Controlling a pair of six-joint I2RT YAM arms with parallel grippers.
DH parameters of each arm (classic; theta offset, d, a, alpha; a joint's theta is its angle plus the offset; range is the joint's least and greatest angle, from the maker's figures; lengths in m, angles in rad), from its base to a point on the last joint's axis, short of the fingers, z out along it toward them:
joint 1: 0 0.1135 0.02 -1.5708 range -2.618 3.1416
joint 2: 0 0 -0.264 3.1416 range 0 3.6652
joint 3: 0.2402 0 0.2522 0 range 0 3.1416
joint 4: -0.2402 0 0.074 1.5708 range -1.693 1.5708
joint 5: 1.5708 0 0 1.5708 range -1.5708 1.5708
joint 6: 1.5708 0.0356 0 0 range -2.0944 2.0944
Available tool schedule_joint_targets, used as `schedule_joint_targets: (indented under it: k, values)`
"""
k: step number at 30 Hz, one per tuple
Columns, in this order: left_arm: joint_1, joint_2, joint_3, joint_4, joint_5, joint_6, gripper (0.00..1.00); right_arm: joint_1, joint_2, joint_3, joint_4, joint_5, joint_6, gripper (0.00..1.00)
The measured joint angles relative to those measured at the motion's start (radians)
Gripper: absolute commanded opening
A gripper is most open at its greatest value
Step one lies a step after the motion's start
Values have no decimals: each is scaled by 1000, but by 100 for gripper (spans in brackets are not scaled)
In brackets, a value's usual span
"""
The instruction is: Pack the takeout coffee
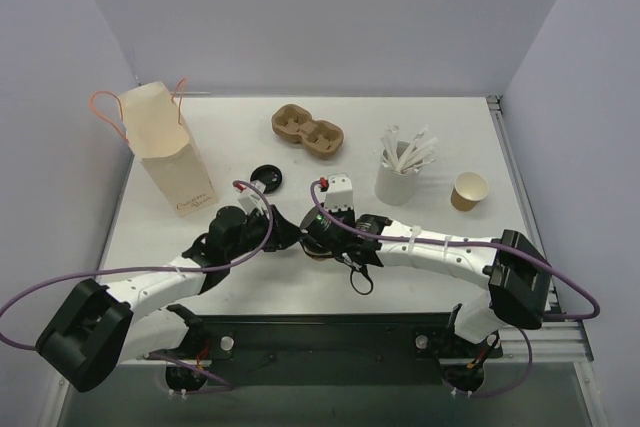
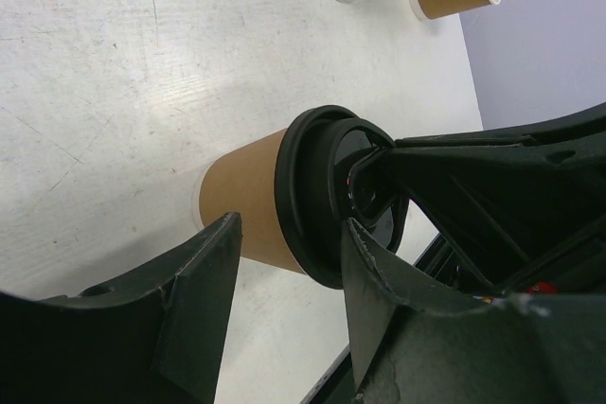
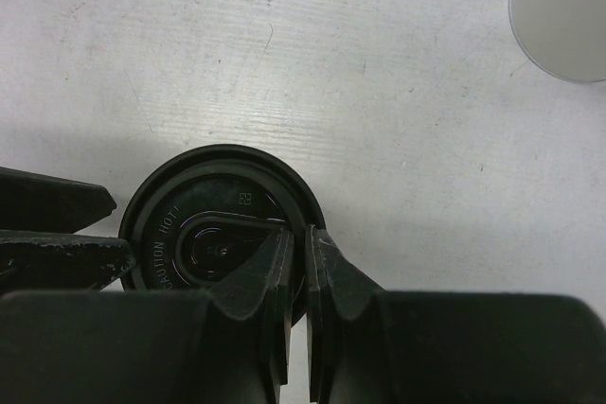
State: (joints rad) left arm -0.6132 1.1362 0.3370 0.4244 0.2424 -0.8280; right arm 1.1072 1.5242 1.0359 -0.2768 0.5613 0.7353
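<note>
The right pincer [image 3: 303, 238] pinches the lid [image 3: 204, 196] rim; the left pincer [image 2: 289, 229] is part open beside the cup [image 2: 241, 201], grip unclear. An uneven press could tip it or pop the lid.

Overhead plus wrist close-ups of lid [image 3: 218, 191]

Kraft paper bag [image 1: 165, 152], pinkish handles, upright at far left of white table [image 1: 440, 117]. Brown moulded two-hole carrier [image 1: 308, 131] near far edge, centre. Tall white cup [image 1: 396, 185] holding white sticks [image 1: 408, 152], right of centre. Loose black lid [image 1: 266, 177] lying flat, just right of bag.
</note>
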Motion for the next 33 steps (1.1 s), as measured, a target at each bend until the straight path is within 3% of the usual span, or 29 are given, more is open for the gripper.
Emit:
schedule_joint_targets:
  k: [13, 33]
  values:
    - [-16, 78, -4, 80, -23, -25, 49, 0, -2, -15, 26, 14, 2, 0]
    - [-112, 90, -72, 225, -193, -60, 47, 20, -13, -109, 154, 108, 31, 0]
